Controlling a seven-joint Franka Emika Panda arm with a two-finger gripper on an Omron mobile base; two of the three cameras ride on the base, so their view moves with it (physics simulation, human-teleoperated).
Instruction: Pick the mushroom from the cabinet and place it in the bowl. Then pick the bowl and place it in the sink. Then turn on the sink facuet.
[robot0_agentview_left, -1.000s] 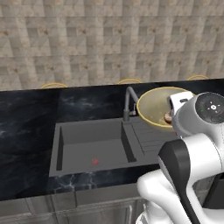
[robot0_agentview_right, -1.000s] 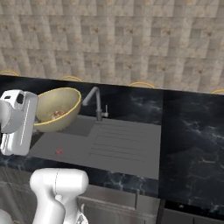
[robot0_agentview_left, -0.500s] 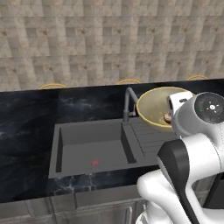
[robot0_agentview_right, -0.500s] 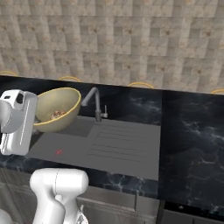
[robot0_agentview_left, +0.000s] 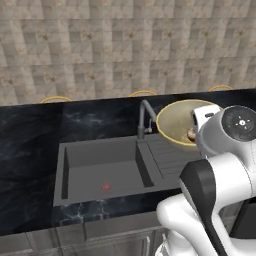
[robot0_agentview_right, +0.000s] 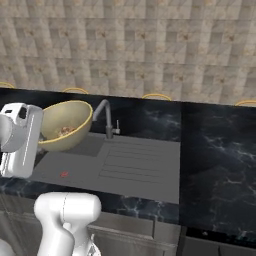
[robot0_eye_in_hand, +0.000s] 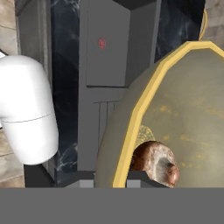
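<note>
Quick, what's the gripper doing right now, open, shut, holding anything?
Gripper: shut on the rim of the round pale yellow-tan bowl, which is lifted and tilted, with the reddish-brown mushroom inside.

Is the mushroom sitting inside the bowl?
Yes, the hand view shows the reddish-brown mushroom resting inside the yellow bowl, just past its rim.

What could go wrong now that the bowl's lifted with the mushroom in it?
The bowl hangs tilted from a rim grip, so the mushroom could roll out. The gripper pinches just one edge, so the bowl might slip. The faucet stands at the back edge of the sink, so a low swing could hit it.
</note>
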